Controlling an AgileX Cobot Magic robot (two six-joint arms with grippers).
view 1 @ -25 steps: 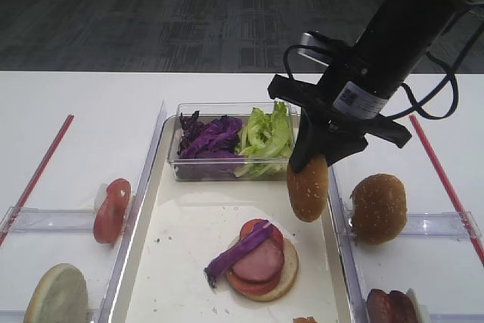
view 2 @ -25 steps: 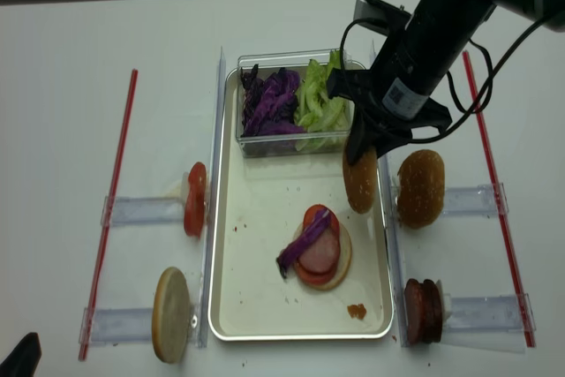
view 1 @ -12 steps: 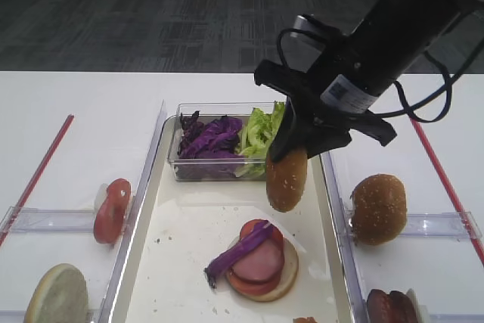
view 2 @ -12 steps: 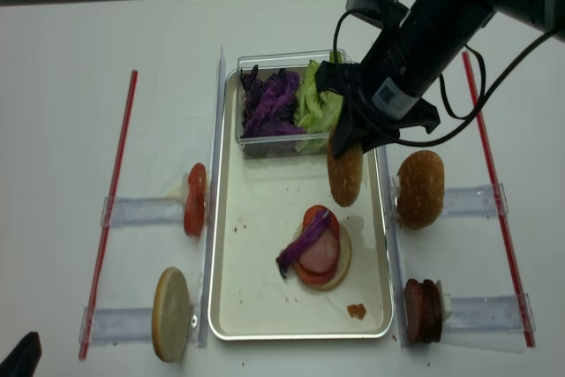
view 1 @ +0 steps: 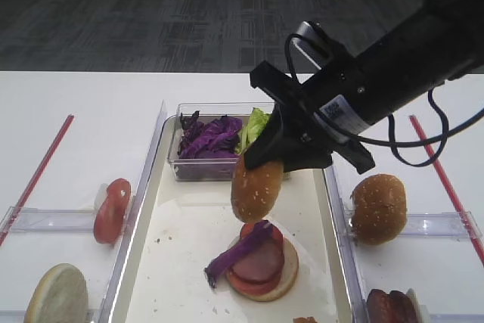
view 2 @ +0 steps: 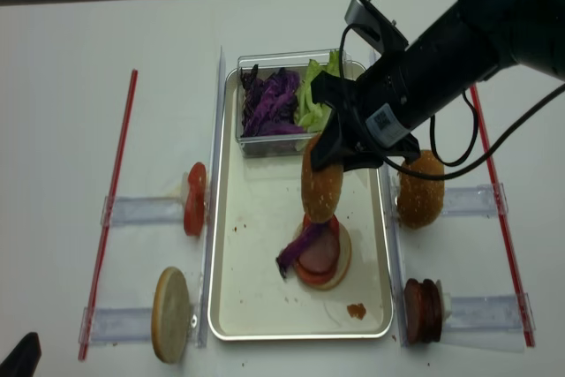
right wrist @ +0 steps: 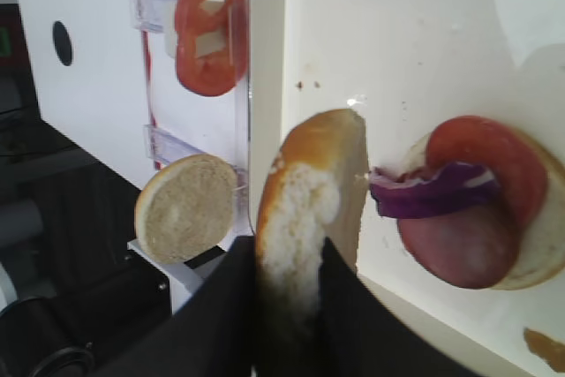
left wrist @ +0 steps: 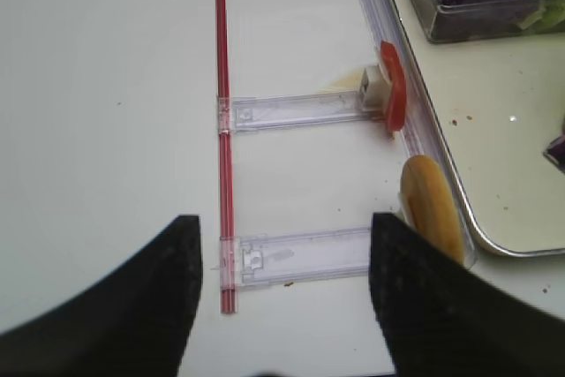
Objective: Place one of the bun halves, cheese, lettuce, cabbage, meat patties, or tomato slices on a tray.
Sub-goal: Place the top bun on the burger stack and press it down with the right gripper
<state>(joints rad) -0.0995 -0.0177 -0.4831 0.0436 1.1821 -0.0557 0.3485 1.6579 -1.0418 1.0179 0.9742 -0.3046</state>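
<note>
Exterior high view: the tray carries a clear plastic tub at its far end and a partial burger stack near its middle. The tub holds purple cabbage on the left and lettuce on the right. The stack comprises one pale bun disc, tomato, one meat slice and one cabbage strip. The right gripper is clamped on one sesame bun top, held on edge above the stack. A second bun top stands right of the tray. Meat patties stand at the near right; tomato slices and one flat bun disc stand left. The left gripper's fingers are spread wide, empty.
</note>
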